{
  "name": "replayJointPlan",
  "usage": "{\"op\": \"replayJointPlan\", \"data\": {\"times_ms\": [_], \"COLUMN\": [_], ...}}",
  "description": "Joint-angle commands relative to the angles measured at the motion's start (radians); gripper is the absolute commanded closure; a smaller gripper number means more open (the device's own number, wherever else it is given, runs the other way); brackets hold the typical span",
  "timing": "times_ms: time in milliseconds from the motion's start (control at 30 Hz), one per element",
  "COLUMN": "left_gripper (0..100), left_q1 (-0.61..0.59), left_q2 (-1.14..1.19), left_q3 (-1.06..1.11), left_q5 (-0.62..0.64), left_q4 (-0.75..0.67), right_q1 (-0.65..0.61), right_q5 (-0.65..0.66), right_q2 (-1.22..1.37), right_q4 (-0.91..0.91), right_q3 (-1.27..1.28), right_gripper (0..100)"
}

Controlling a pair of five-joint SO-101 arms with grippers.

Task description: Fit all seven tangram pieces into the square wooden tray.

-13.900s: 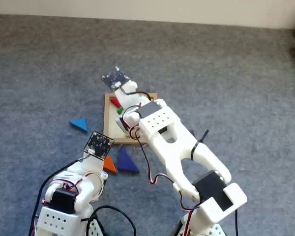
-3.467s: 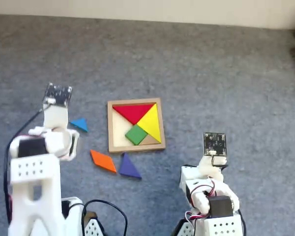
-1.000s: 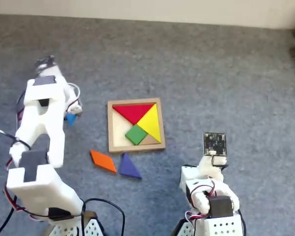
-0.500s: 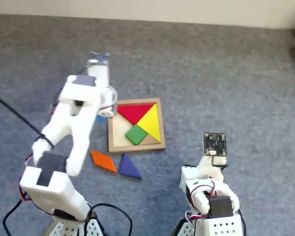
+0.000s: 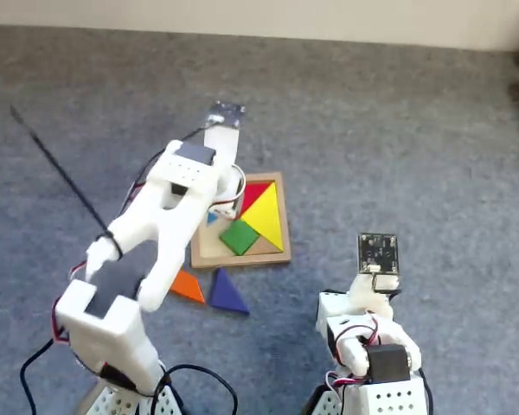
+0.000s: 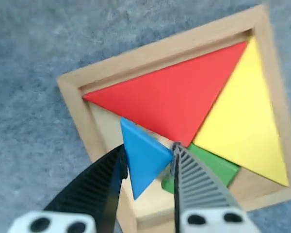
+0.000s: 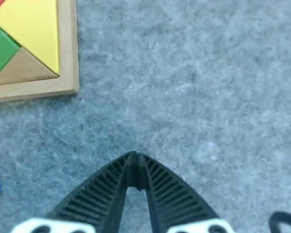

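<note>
Roughly by size, as seen from beside the rig:

1. Grey carpet (image 5: 432, 130), the surface that carries everything.
2. Left arm (image 5: 156, 233), white, stretched from the near left edge of the carpet out over the tray. Left gripper (image 6: 148, 150) is clamped on the blue triangle, one finger on each side of it.
3. Right arm (image 5: 372, 346), white, folded up at the near edge of the carpet, well apart from the tray. Right gripper (image 7: 135, 170) points down at bare carpet off the tray's near right corner, fingers pressed together with nothing between them.
4. Square wooden tray (image 5: 242, 256), flat on the carpet near its middle, its left side under the left arm.
5. Red triangle (image 6: 179, 107), large, lying in the tray along the far edge.
6. Yellow triangle (image 5: 268, 216), large, lying in the tray along the right edge, touching the red one.
7. Purple triangle (image 5: 226, 292), on the carpet just off the tray's near edge.
8. Orange piece (image 5: 189, 287), four-sided, on the carpet beside the purple triangle, partly under the left arm.
9. Green square (image 5: 240, 235), in the tray at its middle, set on its corner.
10. Tan triangle (image 5: 264, 245), in the tray at the near edge, between green and yellow.
11. Blue triangle (image 6: 143, 158), small, held over the bare left part of the tray; whether it touches the wood cannot be told.
</note>
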Motion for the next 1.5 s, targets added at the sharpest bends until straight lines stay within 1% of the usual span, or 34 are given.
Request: {"op": "replayJointPlan", "data": {"times_ms": [0,233,333,433,500,833,967,1267,1467], "left_gripper": [100,99,93,85,82,82,82,82,82], "left_q1": [0.025,0.025,0.025,0.021,0.018,0.016,0.016,0.024,0.022], "left_q2": [0.039,0.117,0.134,0.131,0.127,0.127,0.131,0.137,0.136], "left_q3": [-0.105,-0.252,-0.275,-0.277,-0.278,-0.280,-0.294,-0.291,-0.245], "left_q5": [-0.008,-0.005,-0.003,0.061,0.086,0.101,0.172,0.252,0.287], "left_q4": [0.006,0.176,0.222,0.250,0.259,0.252,0.252,0.249,0.170], "right_q1": [0.019,0.019,0.019,0.019,0.019,0.019,0.019,0.019,0.019], "right_q5": [-0.011,-0.011,-0.011,-0.011,-0.011,-0.012,-0.012,-0.011,-0.009], "right_q2": [-0.012,-0.012,-0.012,-0.012,-0.012,-0.012,-0.012,-0.012,-0.012], "right_q4": [0.008,0.008,0.008,0.008,0.008,0.008,0.008,0.008,0.008], "right_q3": [0.147,0.147,0.147,0.147,0.147,0.147,0.147,0.147,0.147], "right_gripper": [99.2,99.2,99.2,99.2,99.2,99.2,99.2,99.2,99.2]}}
